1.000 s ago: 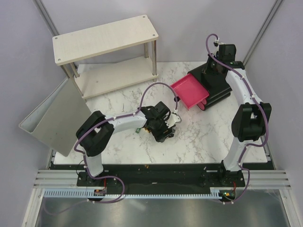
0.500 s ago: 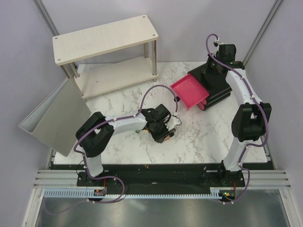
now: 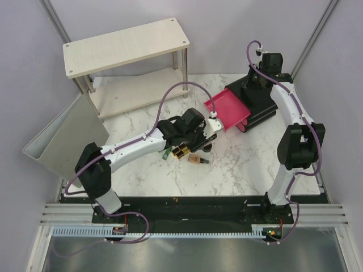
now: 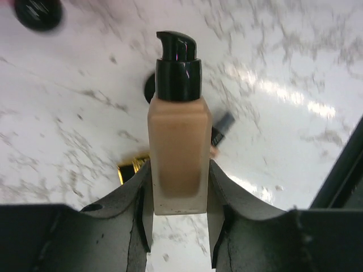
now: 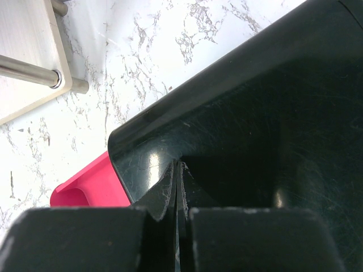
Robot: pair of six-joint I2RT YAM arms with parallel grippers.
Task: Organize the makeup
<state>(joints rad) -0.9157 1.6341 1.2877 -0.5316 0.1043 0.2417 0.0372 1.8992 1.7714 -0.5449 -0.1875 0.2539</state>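
My left gripper (image 4: 178,195) is shut on a beige bottle with a black pump cap (image 4: 176,153) and holds it by its base above the marble table. Below it on the table lie a black-and-gold case (image 4: 131,169), a second beige bottle (image 4: 219,134) and a round black jar (image 4: 38,12). From above, the left gripper (image 3: 202,137) hovers just short of the open pink drawer (image 3: 226,109), with the case (image 3: 181,152), the lying bottle (image 3: 197,160) and a green tube (image 3: 165,154) behind it. My right gripper (image 5: 179,168) is shut, its tips resting on the black box (image 5: 266,107).
The black box (image 3: 262,105) stands at the back right with its pink drawer pulled out towards the middle. A two-level wooden shelf (image 3: 127,45) is at the back left, and a grey bin (image 3: 65,141) leans off the table's left edge.
The left gripper closed on the beige bottle, lifted it off the table and carried it up and right towards the pink drawer. The right arm has not moved.
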